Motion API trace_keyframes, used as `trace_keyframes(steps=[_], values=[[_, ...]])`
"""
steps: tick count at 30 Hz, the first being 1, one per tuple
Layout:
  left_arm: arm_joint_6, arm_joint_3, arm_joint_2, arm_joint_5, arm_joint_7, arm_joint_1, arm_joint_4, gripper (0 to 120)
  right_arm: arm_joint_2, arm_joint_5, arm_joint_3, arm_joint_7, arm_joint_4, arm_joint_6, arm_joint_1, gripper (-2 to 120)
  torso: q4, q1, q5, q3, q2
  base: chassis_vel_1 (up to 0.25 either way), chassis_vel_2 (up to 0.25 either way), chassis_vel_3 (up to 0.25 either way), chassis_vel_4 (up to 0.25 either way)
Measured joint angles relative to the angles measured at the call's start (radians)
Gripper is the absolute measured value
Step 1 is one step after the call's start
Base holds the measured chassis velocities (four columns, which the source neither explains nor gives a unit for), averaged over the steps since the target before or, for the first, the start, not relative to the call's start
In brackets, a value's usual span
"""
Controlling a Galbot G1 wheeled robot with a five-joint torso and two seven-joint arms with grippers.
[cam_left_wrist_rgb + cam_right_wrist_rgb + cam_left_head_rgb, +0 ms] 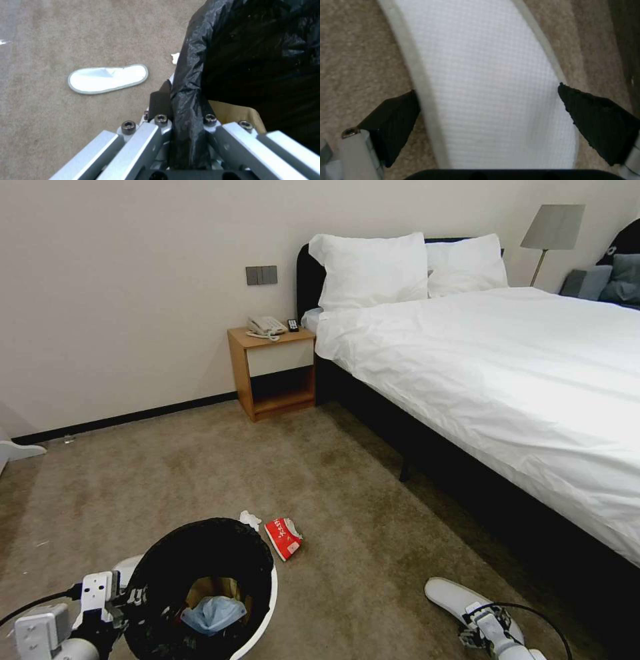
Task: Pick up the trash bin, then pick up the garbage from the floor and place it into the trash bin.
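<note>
My left gripper (185,120) clenches the trash bin (263,607) rim at my 7 o'clock; head view adds blue cloth (213,613) inside. My right gripper (490,117), at 5 o'clock, straddles a white slipper (486,87), pads spread; left wrist view shows another slipper (106,78).

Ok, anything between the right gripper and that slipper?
Nothing visible. The right gripper is open, and its pads straddle the slipper on bare carpet. The left gripper is shut on the bin rim, away from the slipper.
</note>
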Motion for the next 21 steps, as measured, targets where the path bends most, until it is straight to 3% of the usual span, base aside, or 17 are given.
trace_keyframes(steps=[5,9,13,14,15,18,21], values=[[0.000,0.001,-0.001,0.000,0.000,0.000,0.000,3,-0.002,0.000,0.008,0.002,0.004,-0.001,0.001,99,0.0000,0.000,0.0000,0.000,0.000,0.000,0.000,0.000,0.000],[0.000,0.002,-0.001,0.001,0.000,-0.001,0.000,3,-0.003,-0.001,0.017,-0.001,0.002,-0.002,0.005,87,0.0000,0.000,0.0000,0.000,0.000,0.000,0.000,0.000,0.000],[0.000,0.002,-0.001,0.001,0.000,-0.001,-0.001,3,-0.005,-0.001,0.018,-0.003,0.002,-0.002,0.006,82,0.0000,0.000,0.0000,0.000,0.000,0.000,0.000,0.000,0.000],[0.000,0.002,-0.001,0.001,0.000,-0.001,-0.001,3,-0.006,0.000,0.018,-0.004,0.002,-0.002,0.008,69,-0.0001,0.000,0.0000,0.000,0.000,0.000,0.000,0.000,0.000],[0.000,0.002,-0.001,0.001,0.000,-0.001,-0.001,3,-0.006,0.000,0.018,-0.004,0.002,-0.002,0.008,69,-0.0001,0.000,0.0000,0.000,0.000,0.000,0.000,0.000,0.000],[0.000,0.000,-0.001,0.000,0.001,0.002,-0.003,3,-0.005,0.002,0.018,-0.004,0.010,0.000,0.009,51,0.0000,0.000,0.0000,0.000,0.000,0.000,0.000,0.000,0.000],[-0.001,-0.001,-0.001,-0.001,0.002,0.004,-0.004,3,-0.004,0.002,0.018,-0.004,0.012,0.001,0.005,40,0.0000,0.000,0.0000,0.000,0.000,0.000,0.000,0.000,0.000]])
